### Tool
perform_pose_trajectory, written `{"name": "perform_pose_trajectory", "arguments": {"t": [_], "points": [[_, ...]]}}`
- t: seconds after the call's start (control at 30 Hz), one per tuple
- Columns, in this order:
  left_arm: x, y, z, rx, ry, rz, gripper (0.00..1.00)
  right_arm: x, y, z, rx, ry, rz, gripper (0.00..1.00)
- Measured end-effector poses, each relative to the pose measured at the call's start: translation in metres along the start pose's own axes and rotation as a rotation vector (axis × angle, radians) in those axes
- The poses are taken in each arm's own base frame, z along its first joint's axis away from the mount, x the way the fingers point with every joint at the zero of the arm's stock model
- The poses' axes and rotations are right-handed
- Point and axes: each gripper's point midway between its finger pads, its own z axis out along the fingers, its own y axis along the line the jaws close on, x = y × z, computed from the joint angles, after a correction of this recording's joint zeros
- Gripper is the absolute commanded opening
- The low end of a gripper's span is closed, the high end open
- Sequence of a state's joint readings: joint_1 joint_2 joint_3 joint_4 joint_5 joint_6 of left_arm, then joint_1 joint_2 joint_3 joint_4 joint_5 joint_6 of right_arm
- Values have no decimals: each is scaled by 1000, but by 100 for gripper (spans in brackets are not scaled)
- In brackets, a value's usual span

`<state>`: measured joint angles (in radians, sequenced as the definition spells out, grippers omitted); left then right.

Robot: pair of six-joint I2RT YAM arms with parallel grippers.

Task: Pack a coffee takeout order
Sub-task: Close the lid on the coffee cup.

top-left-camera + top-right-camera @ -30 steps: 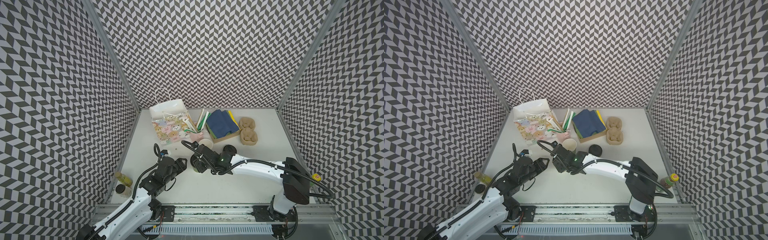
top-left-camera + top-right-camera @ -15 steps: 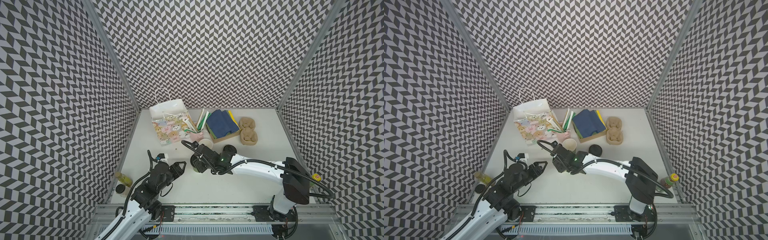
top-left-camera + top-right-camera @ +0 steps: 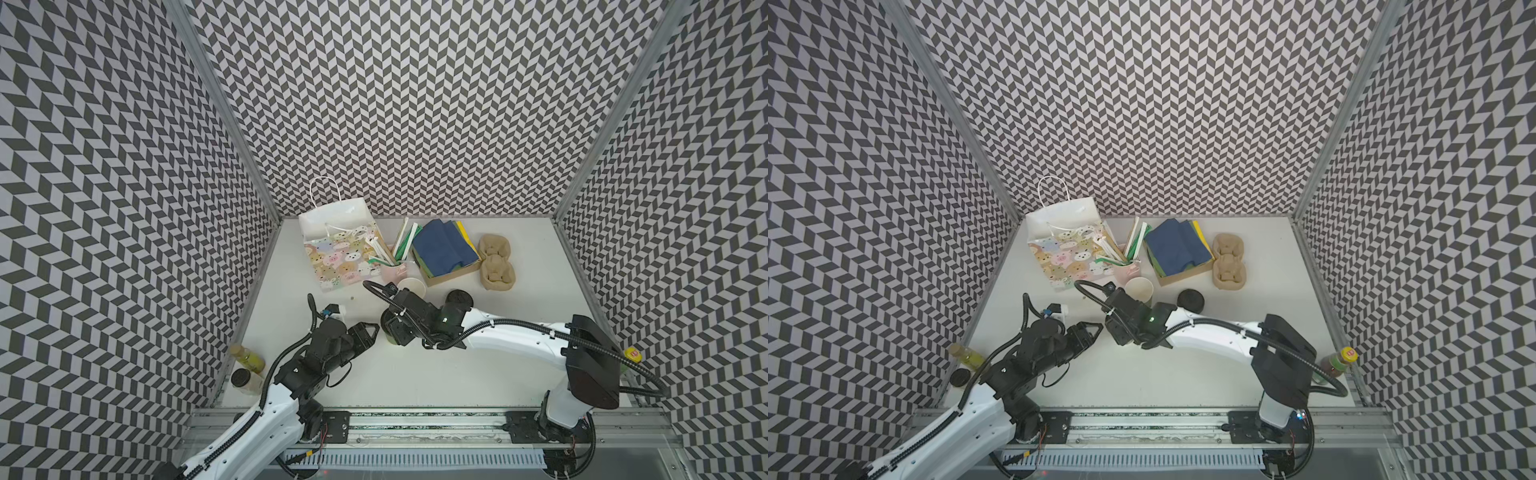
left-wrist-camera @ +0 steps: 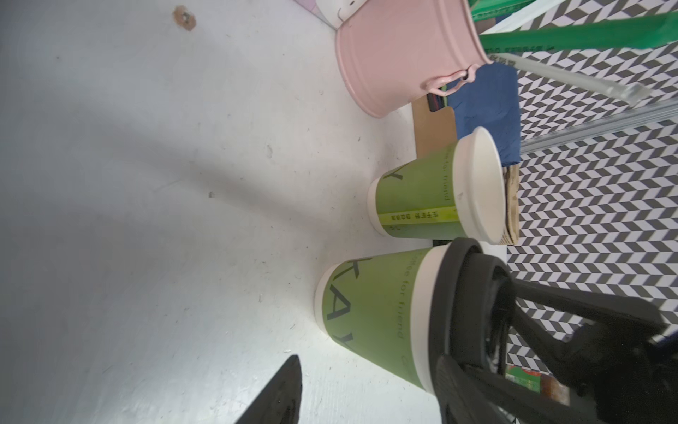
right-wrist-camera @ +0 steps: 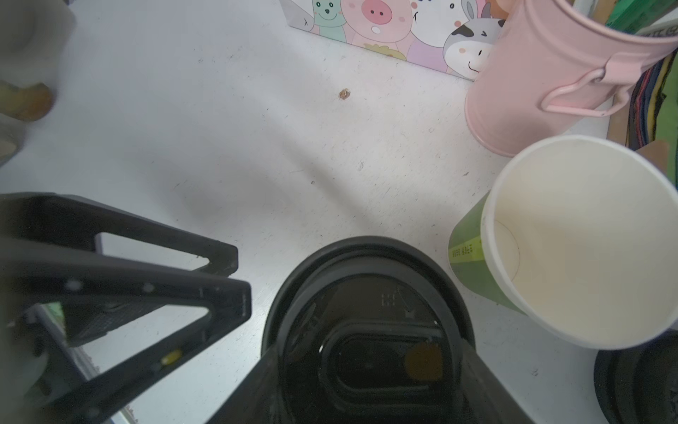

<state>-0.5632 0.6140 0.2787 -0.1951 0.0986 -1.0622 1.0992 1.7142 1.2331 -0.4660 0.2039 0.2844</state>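
A green paper cup (image 4: 370, 312) with a black lid (image 5: 367, 293) stands upright near the table's middle. My right gripper (image 5: 370, 396) reaches over it from the right and is shut on the lid's rim (image 3: 387, 325). My left gripper (image 3: 371, 334) hangs open just left of that cup, apart from it, with nothing between its fingers (image 4: 279, 396). Behind it stands a second green cup (image 3: 411, 286), open and white inside, with a loose black lid (image 3: 459, 298) to its right. Dark blue napkins (image 3: 442, 249) and the tan pulp carrier (image 3: 496, 264) lie at the back right.
A cartoon-print paper bag (image 3: 340, 245) stands at the back left. Next to it is a pink bucket (image 4: 403, 55) holding straws. The napkins rest in a cardboard box (image 3: 451, 276). Bottles (image 3: 249, 359) stand at the table's left front edge, and another bottle (image 3: 1337, 361) stands at the right.
My left arm drew back toward the front, then came forward again beside the lidded cup, staying open. The right gripper and the cup have not moved.
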Motion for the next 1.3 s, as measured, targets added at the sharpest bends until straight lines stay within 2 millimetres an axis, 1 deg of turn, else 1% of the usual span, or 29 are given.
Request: {"name": "perform_pose_trajectory", "arguments": {"t": [0.13, 0.23, 0.3, 0.43, 0.7, 0.8, 0.87, 0.9, 0.97, 1.1, 1.17, 1.3], "points": [[-5, -15, -5, 66, -23, 2, 58, 1, 0, 1, 0, -1, 0, 58], [-6, -20, -5, 96, -29, 5, 55, 1, 0, 1, -2, -1, 0, 58], [-3, -18, -2, 99, -18, 3, 54, 1, 0, 1, -3, -1, 0, 58], [8, -2, 8, 64, 18, -4, 53, 1, 1, 1, -4, -1, -1, 58], [10, -5, 13, 89, 21, 0, 45, 2, 2, 1, -5, -1, -7, 58], [10, -5, 15, 107, 15, -1, 39, 2, 2, 1, -5, -1, -8, 58], [11, -6, 16, 122, 12, -4, 32, 2, 3, 1, -6, -2, -8, 58], [11, -7, 16, 132, 11, -5, 31, 2, 3, 1, -6, -3, -8, 58], [13, -9, 17, 150, 10, -6, 31, 2, 2, 1, -6, -2, -9, 58], [16, -8, 18, 170, 0, -12, 27, 3, 2, 2, -4, -2, -10, 58], [16, -7, 18, 180, -6, -17, 23, 3, 2, 2, -4, -3, -11, 58], [17, -8, 18, 201, -16, -31, 22, 3, 3, 2, -2, -5, -13, 58]]}}
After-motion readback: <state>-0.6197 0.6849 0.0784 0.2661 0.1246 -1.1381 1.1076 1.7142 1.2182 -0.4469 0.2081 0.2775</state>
